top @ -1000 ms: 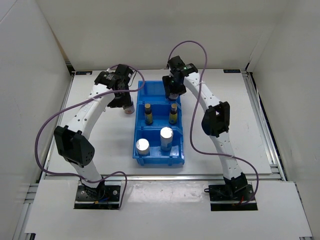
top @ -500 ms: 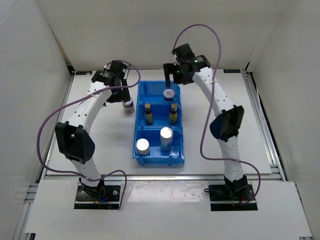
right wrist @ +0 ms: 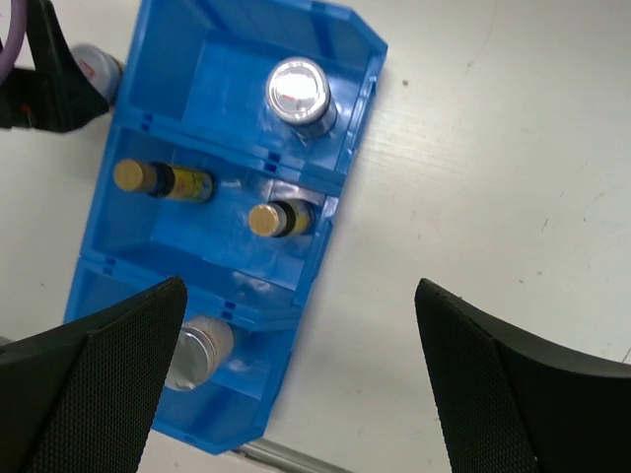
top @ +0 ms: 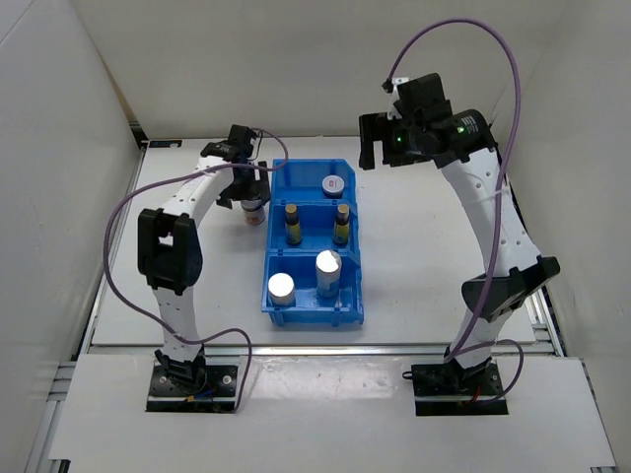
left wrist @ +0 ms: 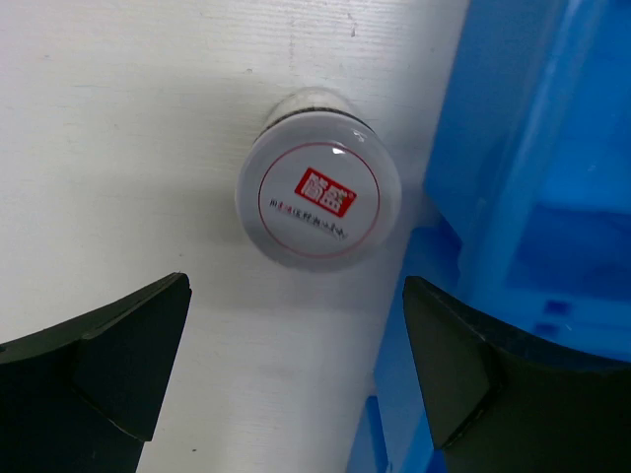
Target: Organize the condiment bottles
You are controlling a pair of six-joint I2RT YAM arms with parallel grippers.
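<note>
Jar lid (left wrist: 317,196): red square logo, white characters, not legible.

Blue bin (top: 311,313); white red-stamped jar lid (left wrist: 317,194)

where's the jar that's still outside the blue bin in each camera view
Top external: the jar stands on the table, just left of the blue bin, by its far compartment.
Left wrist: middle of the picture, its pale lid facing the camera, the bin wall at right.
Right wrist: top left corner, only partly showing.
Shared landmark: the blue bin, in all three views.
</note>
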